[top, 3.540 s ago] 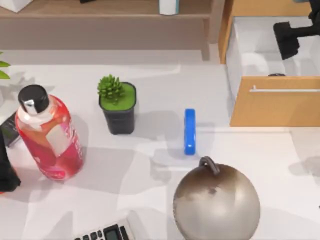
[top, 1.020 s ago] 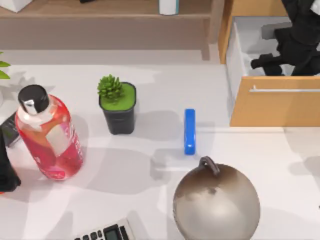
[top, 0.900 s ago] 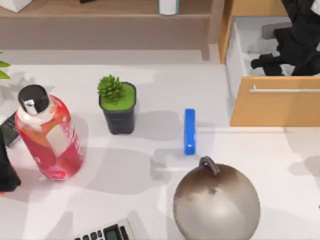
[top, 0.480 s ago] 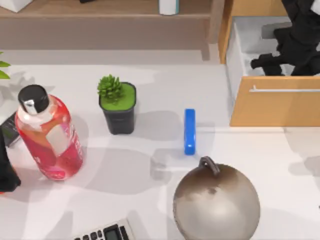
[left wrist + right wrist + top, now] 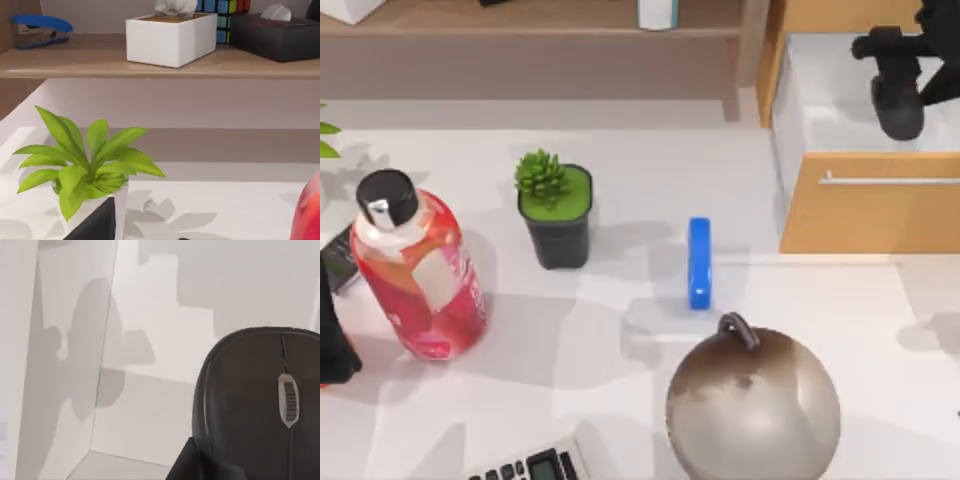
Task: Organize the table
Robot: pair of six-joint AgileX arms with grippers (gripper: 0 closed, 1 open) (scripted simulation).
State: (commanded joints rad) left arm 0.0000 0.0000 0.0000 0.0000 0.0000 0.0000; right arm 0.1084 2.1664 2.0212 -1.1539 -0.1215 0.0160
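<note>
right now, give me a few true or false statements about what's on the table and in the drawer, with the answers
1. The drawer of the orange-wood unit stands open. True.
2. A dark computer mouse is held over the white drawer interior. True.
3. The blue bar lies inside the drawer. False: it lies on the table, left of the drawer front.
4. The red bottle stands at the table's right side. False: it is at the left side.
5. The small black pot with a green succulent stands between the bottle and the blue bar. True.
6. The right gripper hovers over the round grey kettle. False: it is over the drawer.
</note>
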